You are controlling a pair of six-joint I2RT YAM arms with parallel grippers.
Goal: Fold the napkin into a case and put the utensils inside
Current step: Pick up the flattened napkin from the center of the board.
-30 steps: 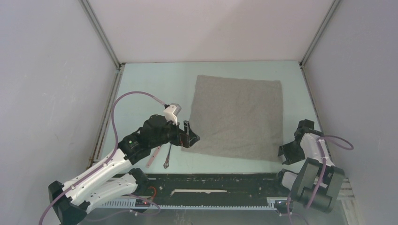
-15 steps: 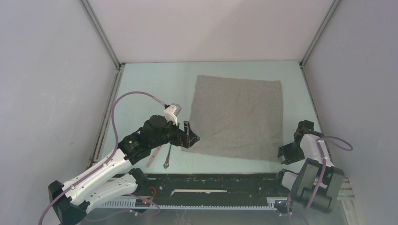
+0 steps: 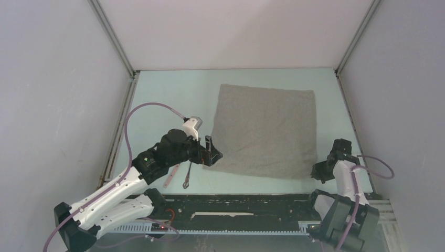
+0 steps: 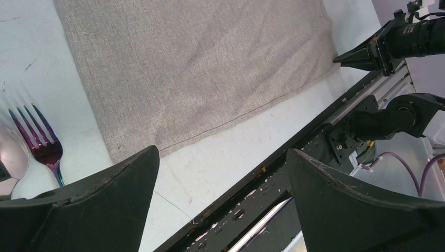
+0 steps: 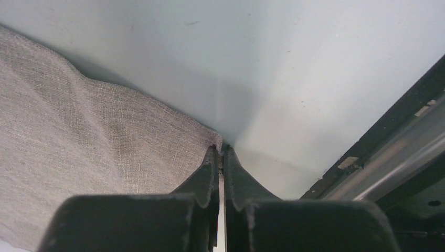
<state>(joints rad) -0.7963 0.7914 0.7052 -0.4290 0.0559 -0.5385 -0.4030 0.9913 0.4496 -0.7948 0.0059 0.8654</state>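
The napkin (image 3: 265, 131) lies flat on the desk (image 3: 173, 100), fork (image 4: 39, 142) and spoon (image 4: 10, 163) side by side just off its near left corner. Above that corner the left claw (image 4: 221, 152) gapes; the right claw (image 5: 220, 152) pinches the near right corner.

In the left wrist view a finger (image 4: 78, 210) of the left gripper (image 4: 221, 151) hides the fork (image 4: 39, 142) handle and most of the spoon (image 4: 10, 157), the napkin (image 4: 199, 68) runs off the top edge, and in the right wrist view it is unclear whether its corner lies between the right gripper (image 5: 221, 151) tips.
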